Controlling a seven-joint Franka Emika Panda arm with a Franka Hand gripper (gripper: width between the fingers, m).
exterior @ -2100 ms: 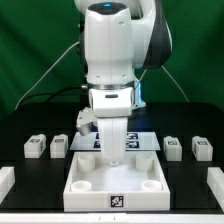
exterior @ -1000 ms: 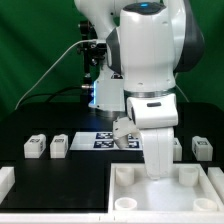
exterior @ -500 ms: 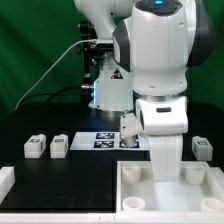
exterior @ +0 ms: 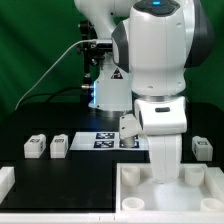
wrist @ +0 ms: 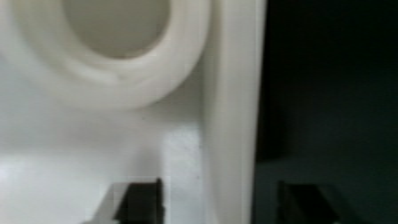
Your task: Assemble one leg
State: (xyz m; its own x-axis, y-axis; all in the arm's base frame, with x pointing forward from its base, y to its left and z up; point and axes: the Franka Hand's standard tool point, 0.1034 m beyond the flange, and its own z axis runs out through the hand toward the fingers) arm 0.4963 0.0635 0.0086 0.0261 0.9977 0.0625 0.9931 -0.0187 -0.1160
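The large white tabletop lies at the front of the exterior view's right, its round corner sockets facing up. My gripper stands straight down on its far wall. In the wrist view the gripper has one dark finger on each side of the white wall, open around it, beside a round socket. Two legs, small white tagged blocks, lie at the exterior view's left. Another leg lies at the right.
The marker board lies on the black table behind the tabletop. A white block sits at the front edge on the exterior view's left. My arm's body hides the table behind the gripper.
The arm and the tabletop have moved together toward the exterior view's right over the last two seconds. They have moved only slightly in the last half second.
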